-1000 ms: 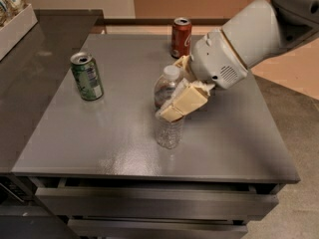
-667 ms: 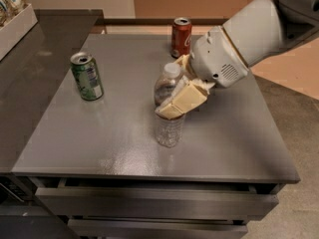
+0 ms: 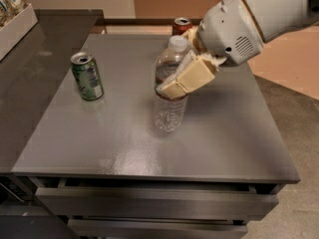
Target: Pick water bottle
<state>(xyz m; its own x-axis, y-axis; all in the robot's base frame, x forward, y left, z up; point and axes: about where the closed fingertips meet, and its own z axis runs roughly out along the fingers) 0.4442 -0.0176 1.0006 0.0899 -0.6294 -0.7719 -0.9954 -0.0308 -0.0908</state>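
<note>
The water bottle (image 3: 169,111) is clear ribbed plastic with a white cap and stands upright near the middle of the grey table (image 3: 119,148). Its base seems to hover just above the tabletop. My gripper (image 3: 168,81) reaches in from the upper right and is shut on the bottle at its label band. One tan finger (image 3: 188,77) lies across the front of the bottle and hides most of the label. The other finger is hidden behind the bottle.
A green can (image 3: 87,76) stands on the table's left side. A red cola can (image 3: 181,25) stands at the back, partly behind my arm. A dark counter (image 3: 35,63) adjoins on the left with a white tray (image 3: 15,29) of packets. Drawers sit below the front edge.
The bottle has risen with the gripper, up and slightly right. The cans have not moved.
</note>
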